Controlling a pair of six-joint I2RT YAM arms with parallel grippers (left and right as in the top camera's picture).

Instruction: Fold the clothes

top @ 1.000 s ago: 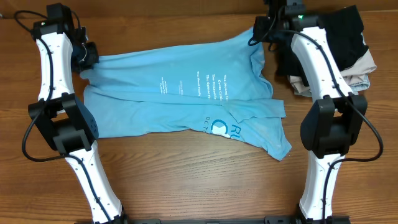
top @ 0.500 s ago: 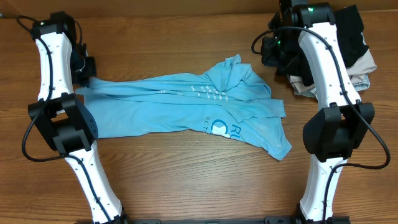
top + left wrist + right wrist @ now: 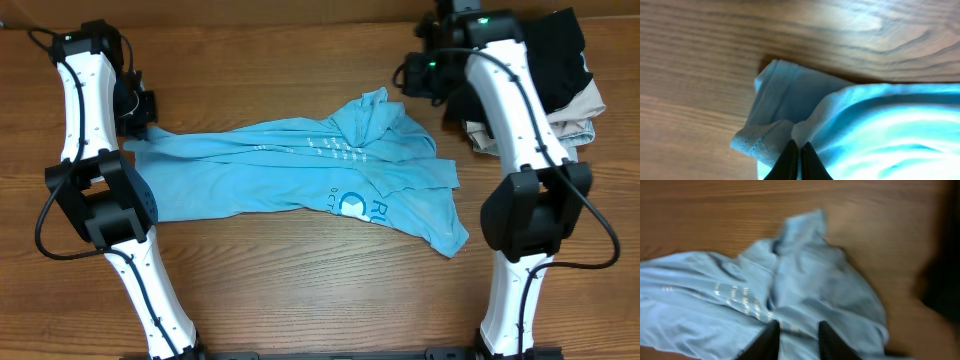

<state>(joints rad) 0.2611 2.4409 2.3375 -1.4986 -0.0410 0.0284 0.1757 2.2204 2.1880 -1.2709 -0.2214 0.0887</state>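
Note:
The light blue T-shirt (image 3: pixel 300 170) lies crumpled across the middle of the wooden table, white lettering showing on its folds. My left gripper (image 3: pixel 138 108) is at the shirt's far left corner and is shut on the fabric edge (image 3: pixel 790 125), its black fingertips (image 3: pixel 800 150) pinched together. My right gripper (image 3: pixel 420 75) is open and empty, raised above the shirt's upper right part; its two fingers (image 3: pixel 795 330) hang apart over the blue fabric (image 3: pixel 805 285).
A pile of other garments, black (image 3: pixel 555 50) on top with beige and pale grey-blue (image 3: pixel 575 120) below, sits at the table's far right beside the right arm. Bare wood lies in front of the shirt.
The right gripper let go of the shirt's upper right edge and moved away; that part dropped and bunched toward the middle. The left gripper kept its hold.

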